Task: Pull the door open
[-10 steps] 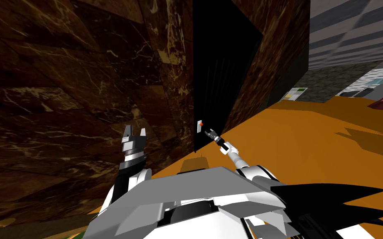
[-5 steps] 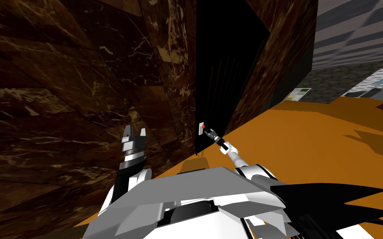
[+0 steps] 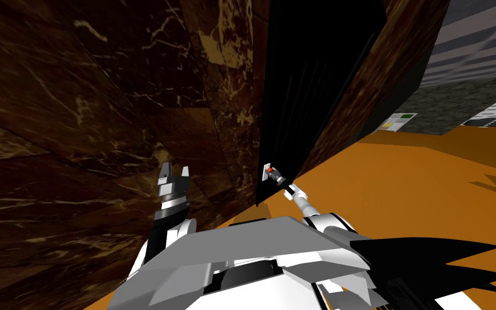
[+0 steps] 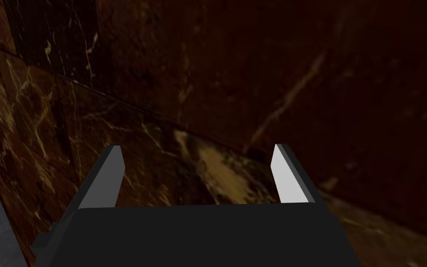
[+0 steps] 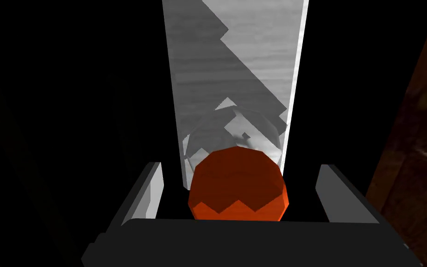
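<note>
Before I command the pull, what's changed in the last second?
The right arm reached forward to the door: its jaws, then short of the red knob, now stand open either side of it, not gripping. My head camera also shifted. The left arm stays raised by the brown wall, jaws open.

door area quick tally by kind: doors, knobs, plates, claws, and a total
doors: 1, the black door
knobs: 1, the red knob
plates: 1, the grey plate behind the knob
claws: 2, the left claw open by the brown marble wall, and the right claw open on either side of the knob
total: 5
</note>
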